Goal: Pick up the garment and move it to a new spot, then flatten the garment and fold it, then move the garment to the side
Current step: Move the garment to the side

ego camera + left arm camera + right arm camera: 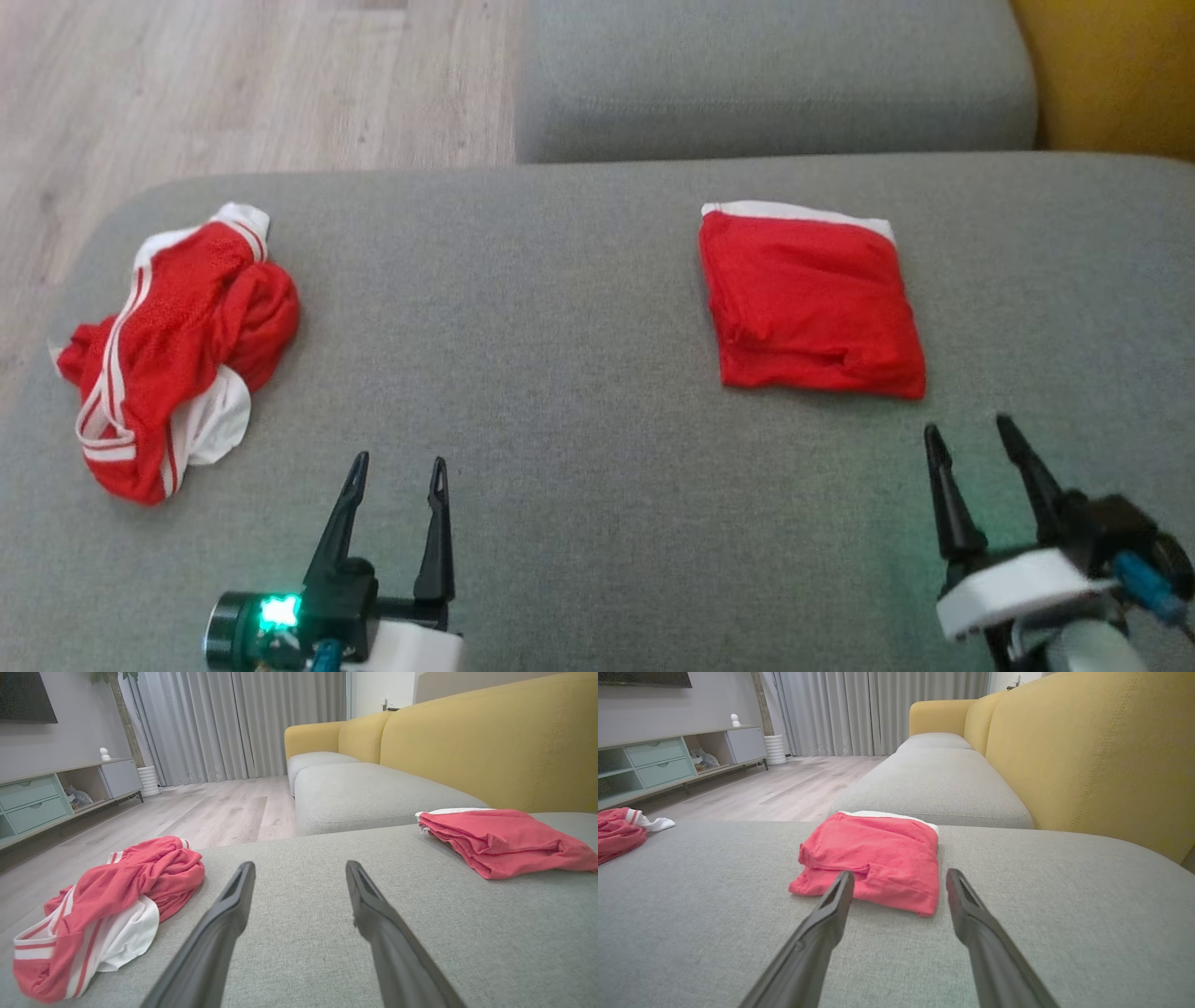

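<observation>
A crumpled red garment with white stripes [173, 355] lies heaped at the left end of the grey cushion [560, 327]; it also shows low left in the left wrist view [107, 905]. A second red garment [810, 301], folded into a neat square, rests toward the right, just beyond my right gripper [971, 434]. My left gripper [400, 465] hovers open near the front edge, to the right of the crumpled heap. Both grippers are open and empty. In the right wrist view the folded garment [873, 858] lies just past the fingertips [845, 882].
A second grey cushion [775, 75] joins at the back, with a yellow backrest [490, 742] on the right. Wooden floor [233, 84] drops off past the cushion's left and far edges. A low cabinet [56, 793] stands against the wall.
</observation>
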Motion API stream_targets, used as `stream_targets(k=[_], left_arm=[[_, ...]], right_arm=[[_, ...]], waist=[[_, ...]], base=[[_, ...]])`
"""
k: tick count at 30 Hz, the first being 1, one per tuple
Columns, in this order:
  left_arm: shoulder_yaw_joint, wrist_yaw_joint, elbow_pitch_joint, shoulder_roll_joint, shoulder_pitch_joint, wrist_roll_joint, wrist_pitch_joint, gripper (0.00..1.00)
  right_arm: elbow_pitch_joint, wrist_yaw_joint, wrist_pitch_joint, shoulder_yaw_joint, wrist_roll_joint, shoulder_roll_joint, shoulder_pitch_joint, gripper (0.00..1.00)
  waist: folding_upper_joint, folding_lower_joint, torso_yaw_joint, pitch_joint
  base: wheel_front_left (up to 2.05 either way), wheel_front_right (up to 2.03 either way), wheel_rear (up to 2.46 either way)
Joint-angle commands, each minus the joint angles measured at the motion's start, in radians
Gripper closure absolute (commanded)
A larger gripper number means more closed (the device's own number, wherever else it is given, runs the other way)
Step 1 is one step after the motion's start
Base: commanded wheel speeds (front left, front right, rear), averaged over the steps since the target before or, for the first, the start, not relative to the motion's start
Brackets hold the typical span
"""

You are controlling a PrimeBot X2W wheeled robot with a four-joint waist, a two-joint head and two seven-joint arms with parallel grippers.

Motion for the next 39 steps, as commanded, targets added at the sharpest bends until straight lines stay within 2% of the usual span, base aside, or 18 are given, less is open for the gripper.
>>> stream_targets(k=[1,5,8,14,21,23,24,27,30,31,35,39], left_arm=[[0.020,0.003,-0.039,0.000,-0.048,0.013,-0.005,0.00],[-0.008,0.007,-0.064,-0.001,-0.108,0.019,-0.005,0.00],[-0.034,0.012,-0.074,-0.001,-0.149,0.019,-0.005,0.00],[-0.088,0.031,-0.084,-0.001,-0.211,0.009,-0.005,0.00],[-0.126,0.050,-0.076,-0.001,-0.250,-0.003,-0.005,0.00],[-0.131,0.056,-0.074,-0.001,-0.255,-0.006,-0.005,0.00],[-0.132,0.059,-0.073,-0.001,-0.256,-0.007,-0.005,0.00],[-0.129,0.069,-0.076,-0.001,-0.259,-0.010,-0.005,0.00],[-0.122,0.070,-0.083,-0.001,-0.264,-0.009,-0.005,0.00],[-0.122,0.070,-0.083,-0.001,-0.264,-0.009,-0.005,0.00],[-0.114,0.064,-0.103,-0.001,-0.288,-0.001,-0.005,0.00],[-0.126,0.055,-0.129,-0.001,-0.339,0.008,-0.005,0.00]], right_arm=[[-0.022,-0.001,-0.014,0.016,0.000,-0.019,-0.072,0.00],[0.055,-0.001,-0.014,0.022,0.041,-0.060,-0.201,0.00],[0.176,-0.001,-0.011,0.015,0.076,-0.096,-0.305,0.00],[0.405,-0.001,0.101,0.034,0.160,-0.152,-0.522,0.00],[0.544,-0.001,0.219,0.149,0.307,-0.180,-0.631,0.00],[0.567,-0.001,0.251,0.196,0.337,-0.190,-0.637,0.87],[0.572,-0.001,0.260,0.216,0.355,-0.194,-0.638,1.00],[0.568,-0.001,0.254,0.258,0.404,-0.219,-0.647,1.00],[0.555,-0.001,0.245,0.305,0.414,-0.282,-0.662,1.00],[0.555,-0.001,0.245,0.305,0.414,-0.282,-0.662,1.00],[0.526,-0.001,0.242,0.355,0.408,-0.398,-0.689,1.00],[0.497,-0.001,0.258,0.370,0.395,-0.548,-0.721,1.00]], waist=[[0.0000,-0.0001,0.002,0.028],[0.0000,-0.0001,0.014,0.128],[0.0000,-0.0001,0.026,0.174],[0.0000,-0.0001,0.057,0.242],[0.0000,-0.0001,0.083,0.280],[0.0000,-0.0001,0.085,0.285],[0.0000,-0.0001,0.084,0.287],[0.0000,-0.0001,0.069,0.298],[0.0000,-0.0001,0.036,0.316],[0.0000,-0.0001,0.036,0.316],[0.0000,-0.0001,-0.024,0.358],[0.0000,-0.0001,-0.074,0.429]], base=[[0.00,0.00,0.00],[0.00,0.00,0.00],[0.00,0.00,0.00],[0.00,0.00,0.00],[0.00,0.00,0.00],[0.00,0.00,0.00],[0.00,0.00,0.00],[0.00,0.00,0.00],[0.00,0.00,0.00],[0.00,0.00,0.00],[0.00,0.00,0.00],[0.00,0.00,0.00]])
